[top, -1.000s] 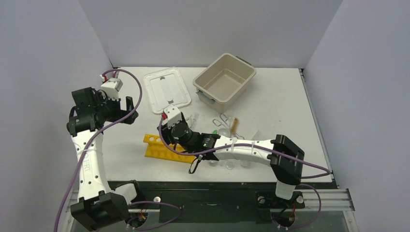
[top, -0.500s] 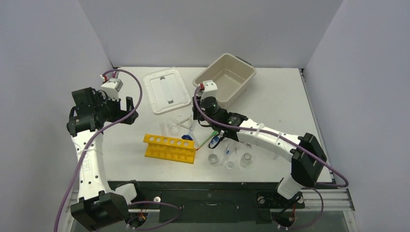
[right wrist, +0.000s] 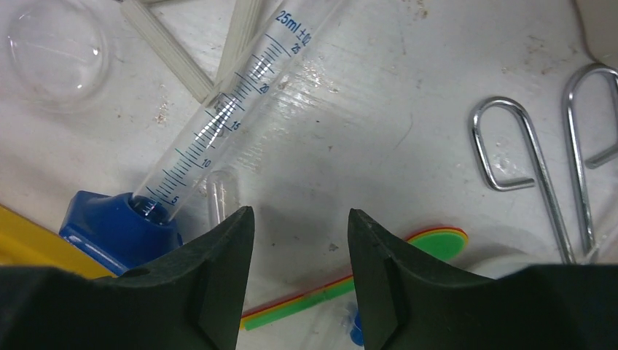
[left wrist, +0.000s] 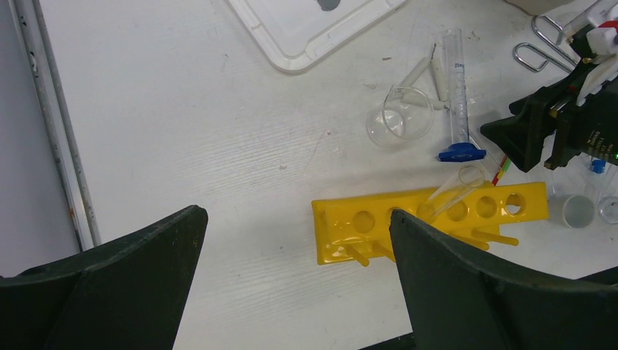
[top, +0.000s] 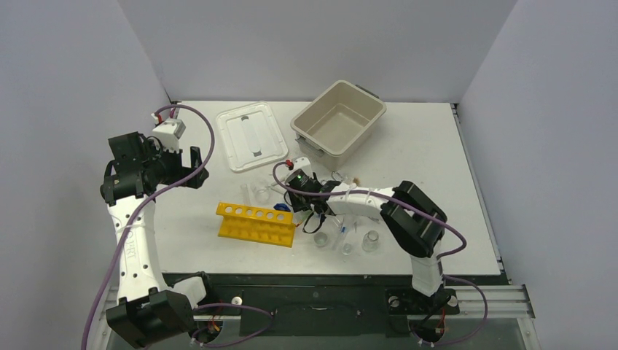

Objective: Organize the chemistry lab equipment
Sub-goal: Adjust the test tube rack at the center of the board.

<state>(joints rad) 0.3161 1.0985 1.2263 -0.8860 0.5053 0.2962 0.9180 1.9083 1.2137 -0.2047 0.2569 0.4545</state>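
Note:
My right gripper (right wrist: 300, 214) is open and empty, low over the table. The coloured spatulas (right wrist: 430, 244) lie just beyond its fingertips. A graduated cylinder (right wrist: 233, 109) lies on its side to the left, its blue base (right wrist: 120, 226) beside my left finger. Metal tongs (right wrist: 539, 168) lie to the right and a glass dish (right wrist: 55, 51) at the upper left. The yellow holed rack (left wrist: 430, 219) holds one leaning test tube (left wrist: 455, 189). My left gripper (left wrist: 295, 215) hangs wide open and empty, high over the table's left side.
The beige tub (top: 339, 120) stands at the back, with the white lid (top: 251, 135) to its left. Small clear beakers (top: 371, 240) sit near the front edge, right of the rack. Another beaker (left wrist: 399, 120) stands behind the rack.
My right arm left the rack's left end, swung up toward the tub, then came back down over the spatulas. Its jaws narrowed a little. The left arm has not moved.

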